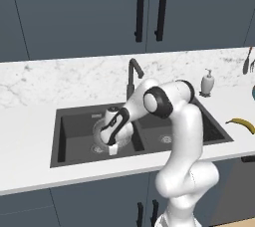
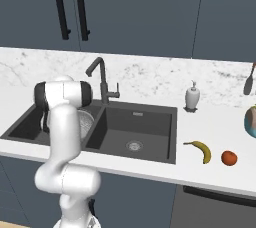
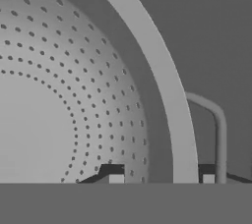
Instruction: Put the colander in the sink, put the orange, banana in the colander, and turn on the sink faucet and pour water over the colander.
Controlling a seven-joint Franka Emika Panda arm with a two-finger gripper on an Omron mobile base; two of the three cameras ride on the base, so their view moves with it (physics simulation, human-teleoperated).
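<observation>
The colander point(image 1: 102, 130) is sitting in the left basin of the sink point(image 1: 69, 121). The gripper point(image 3: 162, 179) is straddling its rim, fingers apart, 1 inside, 1 outside. Judgement: it should release cleanly and lift straight up before the arm heads for the banana point(image 2: 201, 150) and orange point(image 2: 229, 157) on the counter to the right.

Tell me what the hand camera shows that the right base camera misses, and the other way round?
Hand view alone: the colander's perforated inside, one side handle, and the gripper with one fingertip on each side of the rim.

Right base view alone: the banana and orange on the counter, the sink faucet, the soap dispenser.

Both: the colander in the dark sink.
</observation>
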